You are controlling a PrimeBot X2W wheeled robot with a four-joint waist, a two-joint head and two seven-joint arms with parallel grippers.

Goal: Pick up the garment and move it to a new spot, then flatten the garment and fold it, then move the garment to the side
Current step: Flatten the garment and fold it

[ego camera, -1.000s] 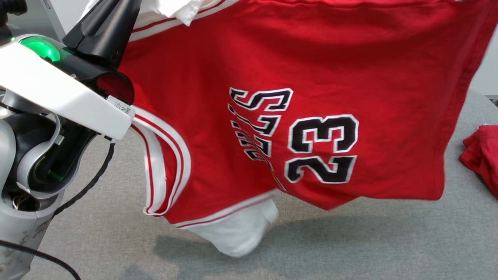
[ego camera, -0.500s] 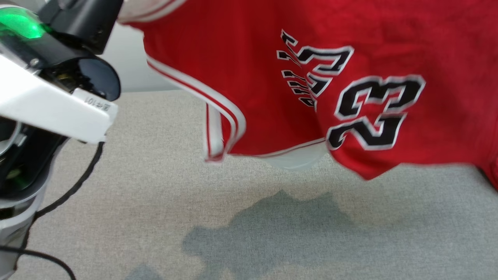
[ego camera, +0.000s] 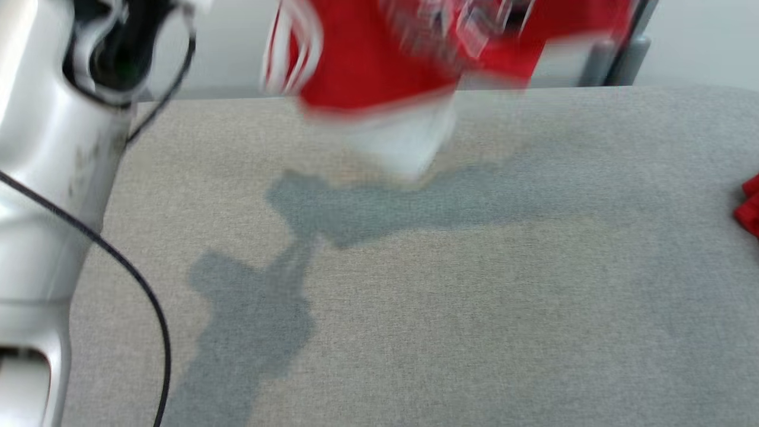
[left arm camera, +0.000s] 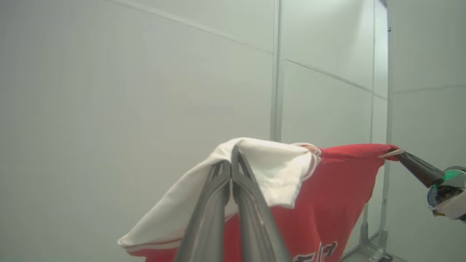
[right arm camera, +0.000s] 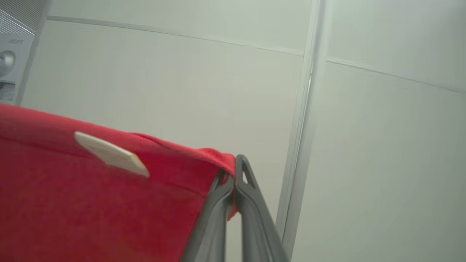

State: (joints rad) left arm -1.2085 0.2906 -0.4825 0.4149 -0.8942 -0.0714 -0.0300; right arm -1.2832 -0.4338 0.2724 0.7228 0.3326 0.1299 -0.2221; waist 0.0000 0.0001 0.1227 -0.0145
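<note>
The garment [ego camera: 379,65] is a red jersey with white trim and black lettering, hanging blurred in the air above the far edge of the grey table [ego camera: 474,296]. In the left wrist view my left gripper [left arm camera: 231,160] is shut on the garment's [left arm camera: 327,203] white sleeve part. My right gripper [left arm camera: 397,154] shows across from it, pinching the red corner. In the right wrist view my right gripper [right arm camera: 233,174] is shut on the red hem of the garment [right arm camera: 91,196]. The cloth is stretched between both grippers.
My pale left arm [ego camera: 41,178] with a black cable rises at the left of the head view. Another red cloth [ego camera: 750,207] lies at the table's right edge. Pale wall panels [left arm camera: 145,91] and a grey post [ego camera: 628,47] stand behind the table.
The garment has moved from hanging over the table toward the far edge. The head view has also shifted, now showing far more of the table.
</note>
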